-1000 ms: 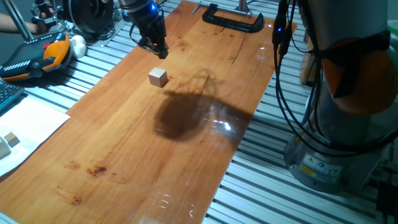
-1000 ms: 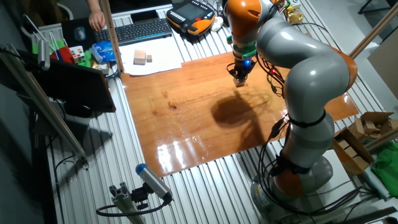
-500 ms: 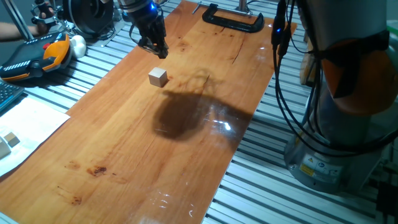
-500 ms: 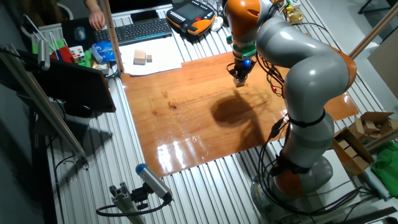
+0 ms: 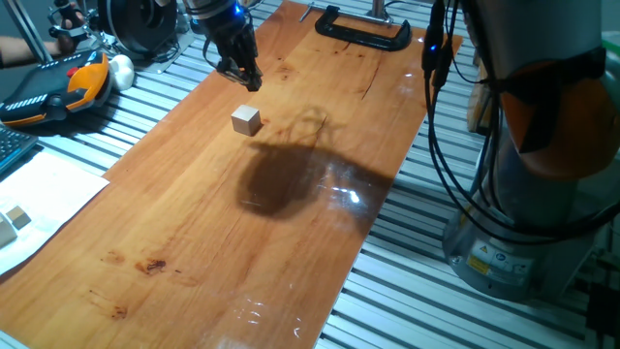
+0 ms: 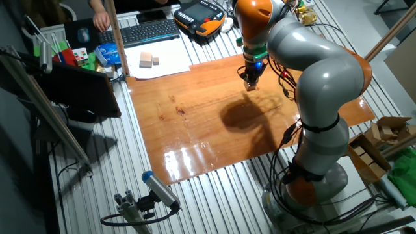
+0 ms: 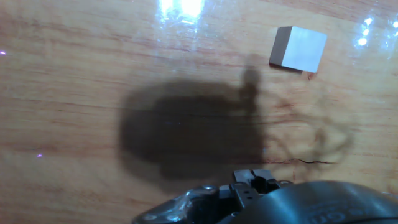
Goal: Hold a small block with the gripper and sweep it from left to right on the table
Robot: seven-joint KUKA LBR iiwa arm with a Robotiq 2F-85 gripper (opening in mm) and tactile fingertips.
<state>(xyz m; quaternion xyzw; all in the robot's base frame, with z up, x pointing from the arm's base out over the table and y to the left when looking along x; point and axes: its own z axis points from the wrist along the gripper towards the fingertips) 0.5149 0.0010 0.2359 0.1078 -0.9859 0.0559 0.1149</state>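
Observation:
The small block (image 5: 246, 120), a pale beige wooden cube, rests alone on the table (image 5: 194, 223), a reddish-brown board. The gripper (image 5: 244, 78) hangs just beyond the block towards the far end of the board, clear of it, with its fingers closed and nothing between them. In the other fixed view the gripper (image 6: 250, 83), with its blue light, is over the table (image 6: 188, 123), and the block shows just below its fingers. In the hand view the block (image 7: 298, 50) lies at the upper right on the table (image 7: 62, 62); the fingers show at the bottom.
A black clamp (image 5: 363, 31) grips the board's far end. An orange and black pendant (image 5: 58, 87) and white paper (image 5: 39, 199) with another pale block (image 5: 12, 218) lie on the slatted surface to the left. The arm's grey base (image 5: 523, 223) stands right of the board.

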